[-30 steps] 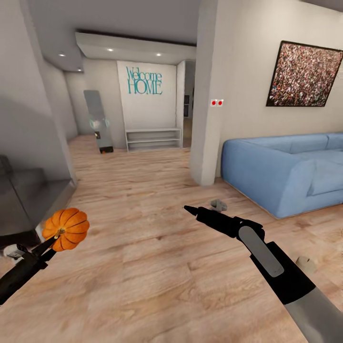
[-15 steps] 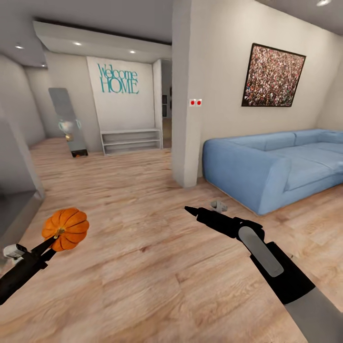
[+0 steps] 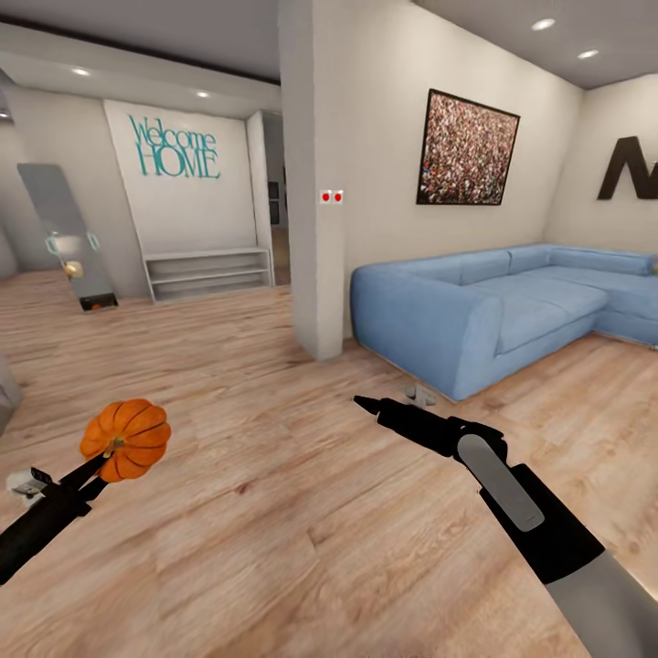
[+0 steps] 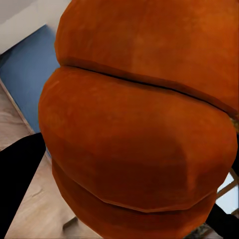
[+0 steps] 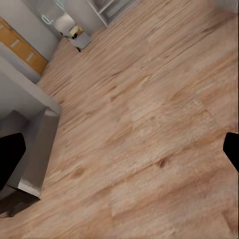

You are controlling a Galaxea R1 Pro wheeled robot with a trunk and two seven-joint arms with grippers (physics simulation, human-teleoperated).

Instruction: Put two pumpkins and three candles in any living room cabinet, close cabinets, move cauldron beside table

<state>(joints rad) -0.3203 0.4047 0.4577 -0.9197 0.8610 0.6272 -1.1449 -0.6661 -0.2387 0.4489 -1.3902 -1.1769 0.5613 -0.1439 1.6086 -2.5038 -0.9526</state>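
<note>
pumpkin [image 3: 127, 439] sits pinched in my left gripper [image 3: 102, 460], held up over the plank floor [image 3: 274, 512] well away from the blue sofa [image 3: 475, 311]; in the left wrist view its orange ribs bulge past the dark fingers, so i judge a jolt while rolling could let it slip and tumble. my right gripper [image 3: 364, 402] reaches forward carrying nothing, its tips looking pressed together from the head camera, though the wrist view shows them apart, so i cannot tell. no cabinet is near; the white shelf unit [image 3: 208, 272] by the far wall looks bare.

Blue corner sofa [image 3: 493, 306], framed picture [image 3: 467, 149], "Welcome HOME" lettering [image 3: 175, 148], white shelf [image 3: 208, 272].
</note>
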